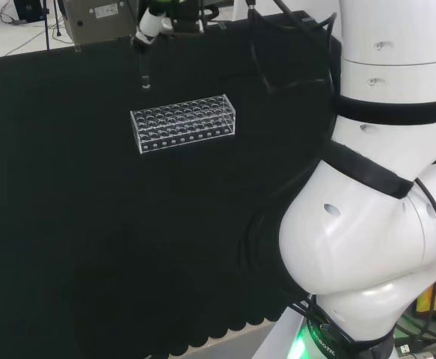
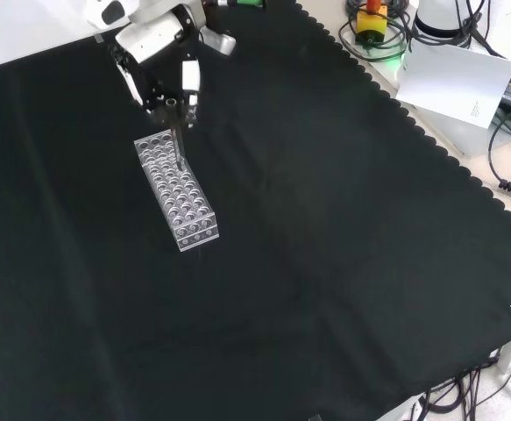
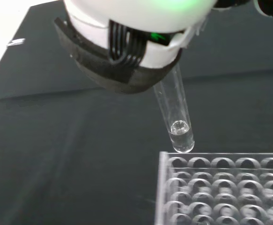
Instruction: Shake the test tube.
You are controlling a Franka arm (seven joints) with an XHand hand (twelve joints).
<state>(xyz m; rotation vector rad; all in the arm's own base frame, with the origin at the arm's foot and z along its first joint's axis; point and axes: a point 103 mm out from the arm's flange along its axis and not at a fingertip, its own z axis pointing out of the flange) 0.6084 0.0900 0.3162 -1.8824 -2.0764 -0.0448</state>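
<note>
So: tube up and clear of the rack, held by the hand.

In my front view, reading left to right: the hand [image 2: 159, 53] has its fingers curled round the top of the test tube [image 2: 178, 145], which hangs roughly upright below them, its round end just above the rack [image 2: 178, 195] (wrist view shows a little liquid at the bottom). Right of the rack, bare cloth [image 2: 343, 219], ample room to shake; I'd judge upward safest.

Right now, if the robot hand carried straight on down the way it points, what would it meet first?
Probably the clear rack. The robot hand holds the test tube pointing downward, its rounded tip just above the rack's near corner. The tube would arrive first, at a hole or the rim; depth is hard to judge.
</note>
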